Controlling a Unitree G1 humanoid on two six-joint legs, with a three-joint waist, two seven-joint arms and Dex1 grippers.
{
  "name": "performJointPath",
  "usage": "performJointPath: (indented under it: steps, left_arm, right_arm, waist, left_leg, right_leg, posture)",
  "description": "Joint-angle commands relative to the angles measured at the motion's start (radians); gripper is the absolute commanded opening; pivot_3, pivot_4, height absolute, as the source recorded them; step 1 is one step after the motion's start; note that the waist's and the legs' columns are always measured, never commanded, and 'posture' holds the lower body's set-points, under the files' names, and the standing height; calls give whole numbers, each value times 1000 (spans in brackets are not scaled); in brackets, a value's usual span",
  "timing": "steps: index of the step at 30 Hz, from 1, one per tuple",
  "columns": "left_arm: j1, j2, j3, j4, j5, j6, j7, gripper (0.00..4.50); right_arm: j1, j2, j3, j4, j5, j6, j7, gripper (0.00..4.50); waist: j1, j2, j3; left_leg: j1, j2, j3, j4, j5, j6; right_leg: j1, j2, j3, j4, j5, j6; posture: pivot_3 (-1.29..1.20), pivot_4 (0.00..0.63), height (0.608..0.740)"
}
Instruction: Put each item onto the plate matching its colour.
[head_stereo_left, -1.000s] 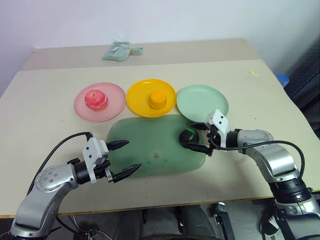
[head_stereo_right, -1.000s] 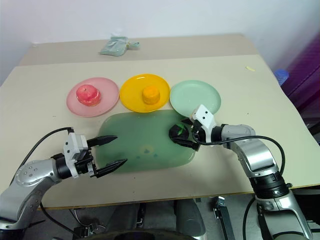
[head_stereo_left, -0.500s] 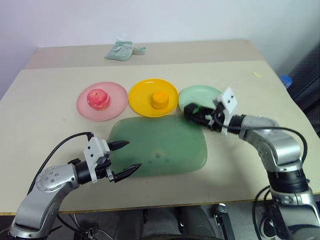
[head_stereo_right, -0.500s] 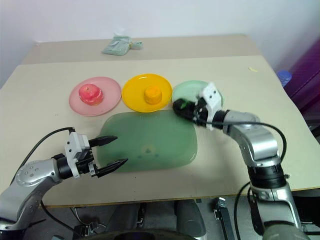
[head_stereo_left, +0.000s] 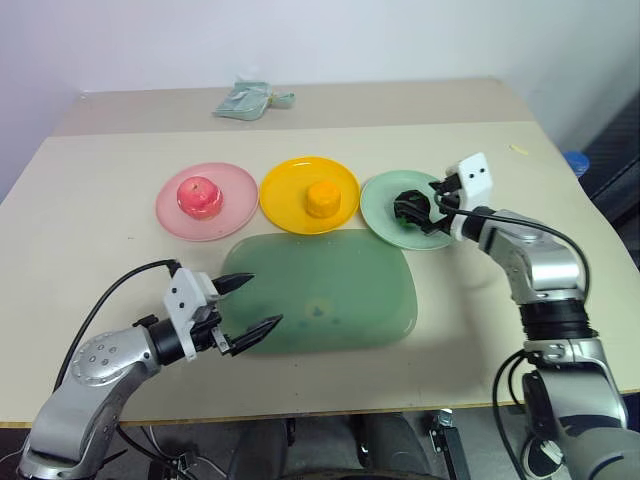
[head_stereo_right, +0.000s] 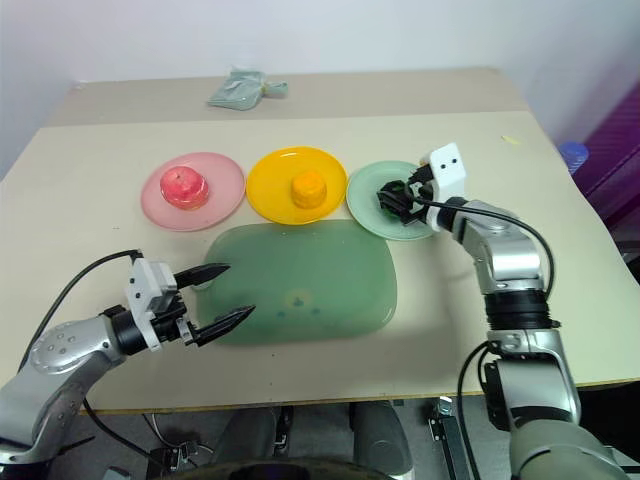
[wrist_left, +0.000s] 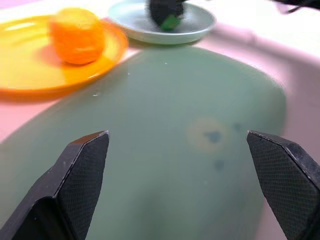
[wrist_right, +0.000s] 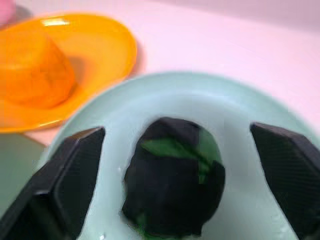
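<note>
On the worktop (head_stereo_left: 90, 200), the red-pink toy apple (head_stereo_left: 199, 196) sits on the round pink plastic plate (head_stereo_left: 235, 185), and the yellow-orange lump (head_stereo_left: 322, 198) on the yellow plate (head_stereo_left: 290, 180). The left gripper (head_stereo_left: 248, 307) hovers with jaws wide and empty over the translucent green mat (head_stereo_left: 330, 290). The right wrist view shows the dark green-black lump (wrist_right: 172, 182) on the mint plate (wrist_right: 250, 105), standing free between the right gripper's (wrist_right: 177, 175) spread jaws.

no readable text, no labels, no brands, no numbers, no signs

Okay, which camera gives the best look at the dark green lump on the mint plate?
The right wrist view: the dark green lump sits close up between the open right gripper fingers on the mint plate. Both eye views show it small beside the gripper; the left wrist view catches it at a distance.
</note>
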Motion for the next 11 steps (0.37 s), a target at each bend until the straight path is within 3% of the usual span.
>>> performJointPath:
  steps: [1, 7, 11]
  left_arm:
    - [30, 0, 137, 26, -39, -25, 13, 4500]
    - [82, -8, 350, 202, -34, -77, 34, 4500]
    - [126, -14, 393, 220, -17, -99, 49, 4500]
  right_arm:
    - [105, -90, -90, -130, 63, -60, 130, 4444]
    - [353, -239, -247, -238, 188, 5, 304, 4444]
    - [456, -274, -283, -243, 211, 11, 352, 4444]
  waist:
    - [0, 0, 0]
    - [-4, 0, 0]
    - [-5, 0, 0]
  left_leg:
    - [0, 0, 0, 0, 0, 0]
    - [1, 1, 1, 0, 0, 0]
    - [1, 1, 1, 0, 0, 1]
  right_leg:
    - [0, 0, 0, 0, 0, 0]
    - [1, 1, 0, 1, 0, 0]
    - [2, 1, 0, -1, 0, 0]
  posture:
    - [0, 150, 740]
    - [0, 150, 740]
    - [0, 150, 740]
